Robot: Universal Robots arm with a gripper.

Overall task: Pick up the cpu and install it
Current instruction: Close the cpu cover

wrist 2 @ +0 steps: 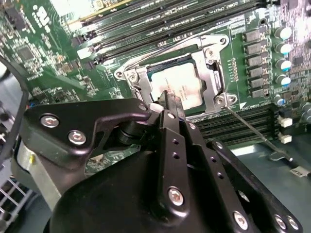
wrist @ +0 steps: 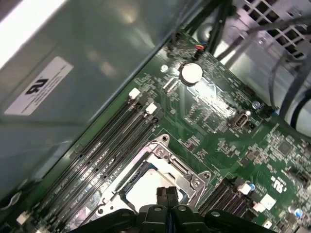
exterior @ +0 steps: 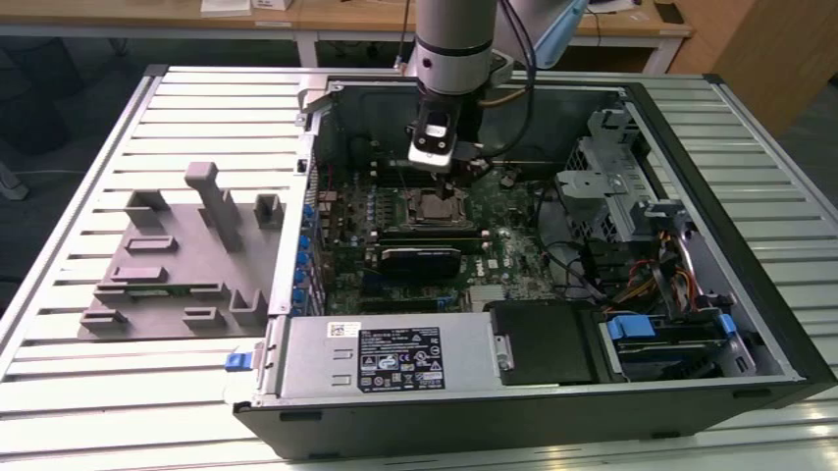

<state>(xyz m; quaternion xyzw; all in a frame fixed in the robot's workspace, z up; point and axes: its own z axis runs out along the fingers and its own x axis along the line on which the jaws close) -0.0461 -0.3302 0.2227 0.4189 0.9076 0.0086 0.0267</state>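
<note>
The cpu (wrist 2: 182,87) is a silvery square chip lying flat inside the metal socket frame (wrist 2: 212,77) on the green motherboard (wrist: 218,111); the frame's plate lies around its edges. My gripper (wrist 2: 171,99) hovers just above the chip's near edge, its two black fingers pressed together with nothing between them. In the first wrist view the gripper (wrist: 166,193) hangs over the pale cpu (wrist: 143,190). In the exterior view the gripper (exterior: 443,172) is inside the open computer case, right above the socket frame (exterior: 437,208).
A thin socket lever (wrist 2: 257,133) sticks out from the frame's corner over the memory slots (wrist 2: 233,126). A black card (exterior: 419,260) lies below the socket. Case walls, cables (exterior: 615,265) and a drive cage (exterior: 602,182) surround it. A grey tray (exterior: 171,265) lies on the exterior view's left.
</note>
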